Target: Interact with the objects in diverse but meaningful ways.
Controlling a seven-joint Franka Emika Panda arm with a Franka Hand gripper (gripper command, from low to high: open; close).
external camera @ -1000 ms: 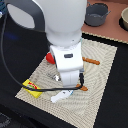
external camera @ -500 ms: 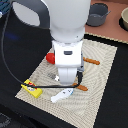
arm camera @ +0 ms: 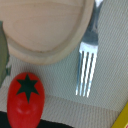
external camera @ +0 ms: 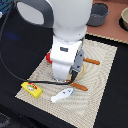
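The arm (external camera: 67, 45) stands low over the woven mat (external camera: 102, 80), its bulk hiding the gripper, so I cannot tell whether the jaws are apart or closed, and the wrist view shows no fingers at all. In that close view the tomato (arm camera: 25, 100) lies on the mat just beside the plate (arm camera: 47, 25), with a fork (arm camera: 87, 67) along the plate's rim. From outside, 1 yellow box (external camera: 31, 89) and 1 white fish (external camera: 62, 95) lie apart near the mat's front edge, and a grey pot (external camera: 98, 14) sits well back.

The arm (external camera: 67, 45) hides part of the mat (external camera: 102, 75), seemingly above the plate
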